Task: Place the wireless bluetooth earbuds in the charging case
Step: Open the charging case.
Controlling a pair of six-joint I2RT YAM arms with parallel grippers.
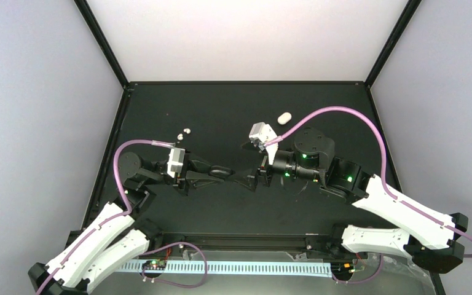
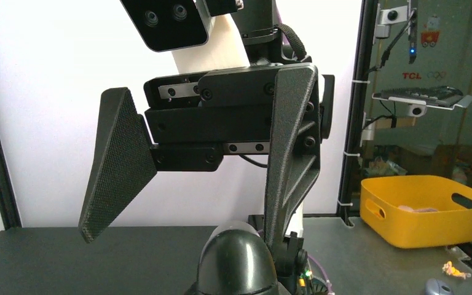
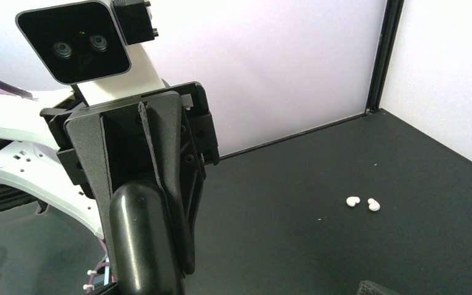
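charging case (image 2: 236, 261) cropped by bottom edge, earbuds (image 1: 187, 130) mere specks

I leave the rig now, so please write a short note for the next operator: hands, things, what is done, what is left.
Left hand: shut on the black case.
Right hand: open, empty, facing the case from close by.
Buds: both lie side by side on the table, beyond the left hand, with no hand near them.
Done: the case is gripped.
Left: the case looks closed, so it probably needs opening; then both buds go in.
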